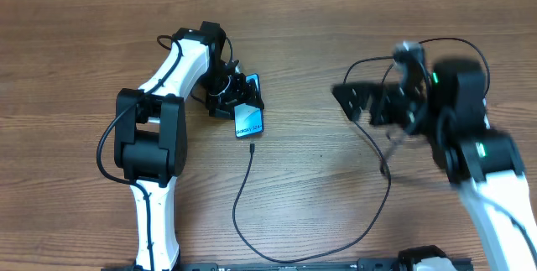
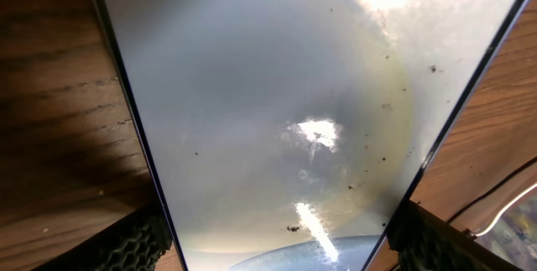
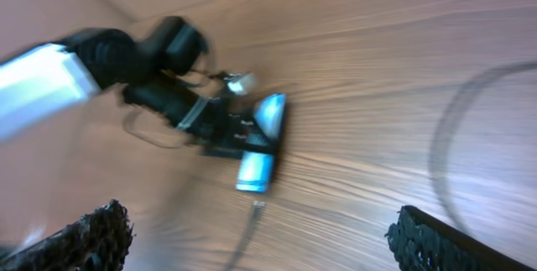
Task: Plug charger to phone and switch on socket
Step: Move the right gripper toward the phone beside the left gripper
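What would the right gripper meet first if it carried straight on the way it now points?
Probably the phone; the charger's connector tip lies just short of it, but blur leaves depth unclear.

Table (image 1: 302,19): one item. Top of brown wood-grain boards. In the overhead view the grain runs left to right, with darker streaks and fine seams between the boards. A paler band lies along the far edge at the top of that view. Left wrist view: the surface shows close up at both sides, shadowed and darker at the left. Right wrist view: the surface is blurred, with a lighter sheen across the middle.
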Tool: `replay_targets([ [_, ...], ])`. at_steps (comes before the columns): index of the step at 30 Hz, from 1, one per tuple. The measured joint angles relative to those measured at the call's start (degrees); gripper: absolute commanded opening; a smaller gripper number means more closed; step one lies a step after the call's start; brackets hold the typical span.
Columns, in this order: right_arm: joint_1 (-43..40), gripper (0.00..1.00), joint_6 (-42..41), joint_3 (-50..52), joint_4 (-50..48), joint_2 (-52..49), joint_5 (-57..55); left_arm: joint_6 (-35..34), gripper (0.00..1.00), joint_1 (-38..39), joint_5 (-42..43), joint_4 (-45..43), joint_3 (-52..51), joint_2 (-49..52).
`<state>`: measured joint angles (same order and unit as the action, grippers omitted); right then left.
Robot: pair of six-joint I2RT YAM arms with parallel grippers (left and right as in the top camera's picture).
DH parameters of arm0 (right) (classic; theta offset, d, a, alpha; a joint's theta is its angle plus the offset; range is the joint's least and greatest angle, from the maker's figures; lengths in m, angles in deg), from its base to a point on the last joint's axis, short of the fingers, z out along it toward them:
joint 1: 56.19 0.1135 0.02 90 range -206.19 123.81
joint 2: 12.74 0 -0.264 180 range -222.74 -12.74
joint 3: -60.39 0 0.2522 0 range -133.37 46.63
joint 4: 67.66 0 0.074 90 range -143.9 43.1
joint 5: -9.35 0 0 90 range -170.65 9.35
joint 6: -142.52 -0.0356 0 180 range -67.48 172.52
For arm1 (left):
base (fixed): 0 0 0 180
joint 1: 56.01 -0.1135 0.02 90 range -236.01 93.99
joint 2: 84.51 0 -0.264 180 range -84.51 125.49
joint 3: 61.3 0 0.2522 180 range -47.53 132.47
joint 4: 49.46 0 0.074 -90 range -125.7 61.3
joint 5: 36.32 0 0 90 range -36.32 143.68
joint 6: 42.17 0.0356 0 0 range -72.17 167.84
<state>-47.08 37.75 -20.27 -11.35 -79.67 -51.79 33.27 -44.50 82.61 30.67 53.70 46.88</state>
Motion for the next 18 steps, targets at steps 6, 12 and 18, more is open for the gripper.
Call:
replay_targets([
  [6,1.5,0.84,-0.4,-1.6,-0.1,-15.3,11.1,0.0,0.79,0.0,0.2,-0.2,0.0,0.0],
  [12,8.8,0.86,-0.4,-1.6,-4.5,-28.1,12.2,0.0,0.79,0.0,0.5,-0.2,0.0,0.0],
  [18,14.1,0.85,-2.2,-1.6,-13.9,-38.5,10.6,0.0,0.84,0.0,0.8,-0.2,0.0,0.1],
])
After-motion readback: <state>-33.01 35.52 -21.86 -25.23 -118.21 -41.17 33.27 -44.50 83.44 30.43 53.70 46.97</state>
